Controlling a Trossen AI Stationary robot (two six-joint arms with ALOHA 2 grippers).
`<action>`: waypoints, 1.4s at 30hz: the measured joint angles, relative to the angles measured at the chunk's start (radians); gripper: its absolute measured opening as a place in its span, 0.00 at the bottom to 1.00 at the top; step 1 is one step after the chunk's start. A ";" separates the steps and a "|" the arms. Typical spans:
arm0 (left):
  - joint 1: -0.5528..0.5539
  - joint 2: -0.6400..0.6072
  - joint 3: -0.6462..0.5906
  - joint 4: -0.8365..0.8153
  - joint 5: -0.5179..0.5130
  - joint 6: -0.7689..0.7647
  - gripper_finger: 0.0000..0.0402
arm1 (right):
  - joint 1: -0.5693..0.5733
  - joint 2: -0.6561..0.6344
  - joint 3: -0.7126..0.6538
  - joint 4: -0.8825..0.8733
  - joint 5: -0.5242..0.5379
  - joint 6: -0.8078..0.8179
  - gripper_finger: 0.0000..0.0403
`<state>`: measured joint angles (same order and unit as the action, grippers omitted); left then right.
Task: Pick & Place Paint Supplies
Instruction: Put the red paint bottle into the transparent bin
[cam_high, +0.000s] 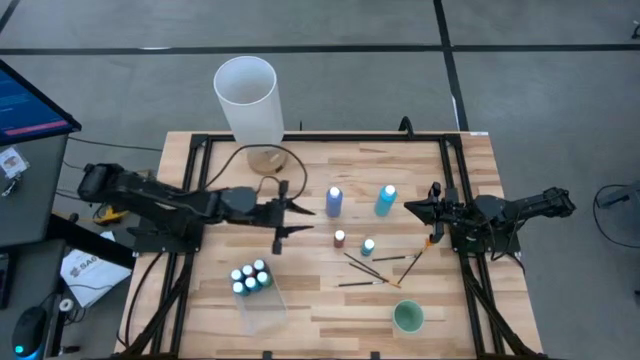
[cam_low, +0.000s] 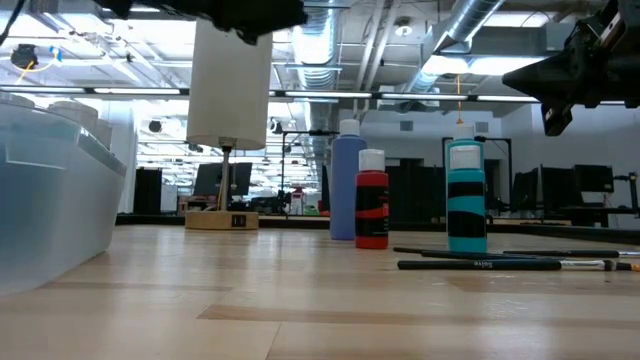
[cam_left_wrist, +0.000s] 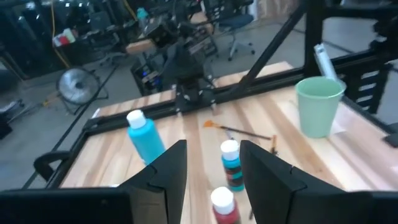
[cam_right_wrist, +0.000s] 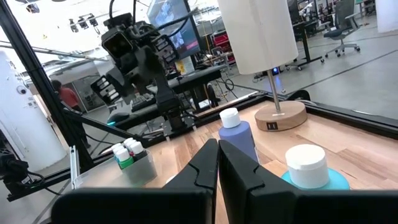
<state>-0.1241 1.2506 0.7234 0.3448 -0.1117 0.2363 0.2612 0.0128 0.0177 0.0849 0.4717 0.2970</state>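
Standing on the table are a tall periwinkle bottle, a tall light-blue bottle, a small red bottle and a small teal bottle. Several thin dark brushes lie flat beside them. Several more small bottles stand inside a clear bin. My left gripper hovers open, left of the red bottle. In the left wrist view the teal bottle and red bottle show between its fingers. My right gripper is shut in the air, just right of the light-blue bottle.
A tall white cylinder rises on a thin post from a round wooden base at the far edge. A green cup stands near the near right corner. Black frame rails run along both sides of the table.
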 joint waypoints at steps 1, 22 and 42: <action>0.006 0.023 0.011 -0.002 0.009 0.002 0.34 | 0.000 0.000 0.000 0.000 0.000 0.000 0.02; 0.027 0.401 0.203 0.018 0.020 0.071 0.61 | 0.000 0.000 0.000 -0.002 0.000 0.000 0.02; 0.048 0.554 0.232 0.018 0.023 -0.017 0.66 | 0.000 0.000 0.000 -0.003 0.000 0.000 0.02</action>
<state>-0.0761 1.8042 0.9554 0.3630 -0.0891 0.2197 0.2611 0.0126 0.0177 0.0822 0.4715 0.2966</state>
